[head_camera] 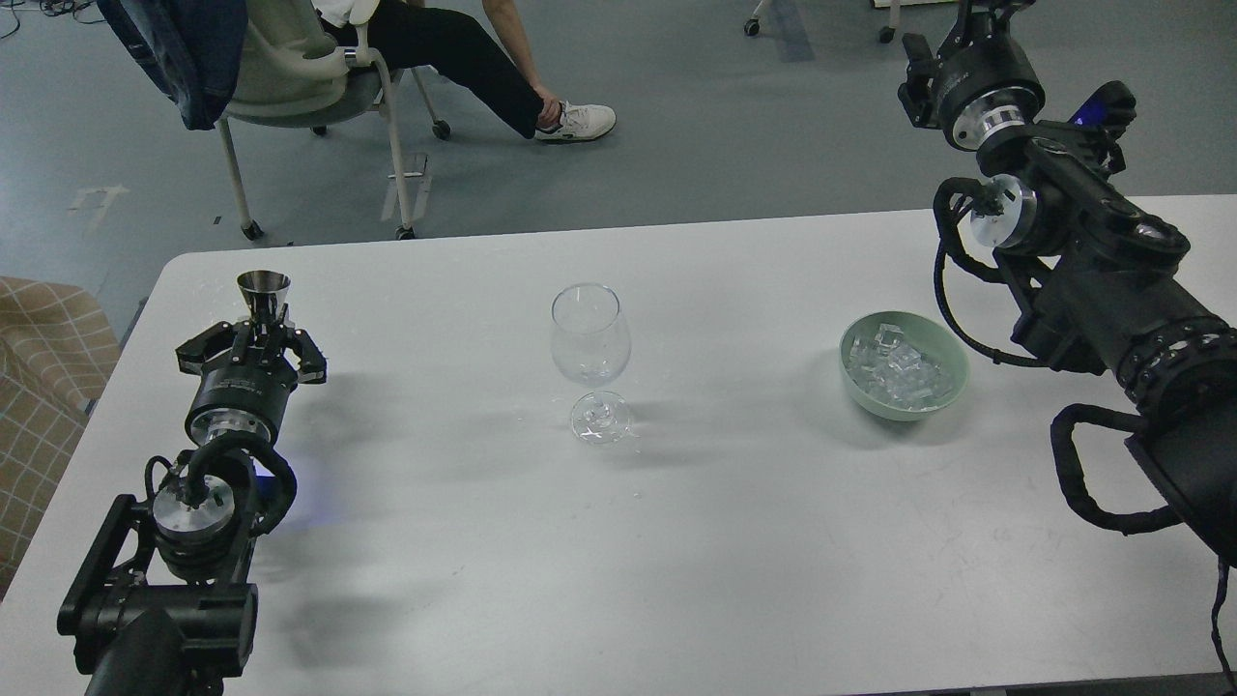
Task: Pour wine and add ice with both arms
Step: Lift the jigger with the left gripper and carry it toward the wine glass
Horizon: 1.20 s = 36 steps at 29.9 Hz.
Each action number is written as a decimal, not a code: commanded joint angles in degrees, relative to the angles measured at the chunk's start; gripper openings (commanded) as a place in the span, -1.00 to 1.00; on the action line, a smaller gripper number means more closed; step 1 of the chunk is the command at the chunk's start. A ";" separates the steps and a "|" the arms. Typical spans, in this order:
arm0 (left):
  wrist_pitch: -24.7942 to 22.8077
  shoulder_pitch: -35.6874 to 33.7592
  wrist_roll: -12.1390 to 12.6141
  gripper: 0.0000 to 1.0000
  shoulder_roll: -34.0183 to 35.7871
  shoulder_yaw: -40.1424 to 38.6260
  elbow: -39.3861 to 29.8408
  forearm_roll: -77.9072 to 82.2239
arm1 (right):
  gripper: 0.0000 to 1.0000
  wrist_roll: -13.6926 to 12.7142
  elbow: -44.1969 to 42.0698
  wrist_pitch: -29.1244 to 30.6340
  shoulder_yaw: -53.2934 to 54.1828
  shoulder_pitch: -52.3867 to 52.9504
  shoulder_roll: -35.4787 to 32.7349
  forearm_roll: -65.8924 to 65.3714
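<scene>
— Two steps, and neither looks done from the head view: the clear stemmed wine glass [590,353] at mid-table seems empty, with no cube in it.

— Where is the wine?

— Presumably in the small steel conical measuring cup [264,290] at the far left; its inside is dark, so I cannot tell any liquid. The left gripper [253,329] has its fingers closed around the cup's narrow waist, cup upright.

— And the ice?

— The ice [899,372], glassy cubes, lies piled in the pale green round bowl [952,362] right of the glass, well apart from it.

— The right gripper?

— The right gripper [976,14] is raised at the far right, cut by the frame's top edge; its fingers cannot be told.
</scene>
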 commanded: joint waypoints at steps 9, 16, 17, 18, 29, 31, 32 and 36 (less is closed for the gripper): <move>8.63 -1.12 3.11 -0.78 0.04 0.01 -17.89 -0.41 | 1.00 0.00 -0.01 0.00 0.00 -0.26 -0.06 0.00; 12.50 0.03 4.87 -0.79 -0.23 3.26 -26.86 -0.32 | 1.00 0.00 -0.01 0.00 0.00 -0.35 -0.50 0.00; 13.11 0.11 4.87 -0.79 -0.23 4.82 -28.08 -0.32 | 1.00 0.00 -0.01 0.00 0.00 -0.52 -0.50 0.00; 13.81 0.11 4.87 -0.79 -0.23 5.97 -29.31 -0.24 | 1.00 0.00 0.08 0.00 0.00 -0.69 -0.50 0.00; 19.26 0.29 4.08 -0.78 -4.09 14.42 -35.21 1.34 | 1.00 0.00 0.08 0.00 0.00 -1.22 -0.50 0.00; 19.26 0.29 4.16 -0.78 -4.79 15.47 -35.21 3.62 | 1.00 0.00 0.08 0.00 0.00 -1.40 -0.50 0.00; 19.26 0.20 4.51 -0.78 -5.06 16.17 -35.21 5.28 | 1.00 0.00 0.08 0.00 0.09 -1.40 -0.50 0.00; 19.00 0.11 4.60 -0.78 -5.15 19.16 -35.21 8.37 | 1.00 0.00 0.08 0.00 0.09 -1.40 -0.50 0.00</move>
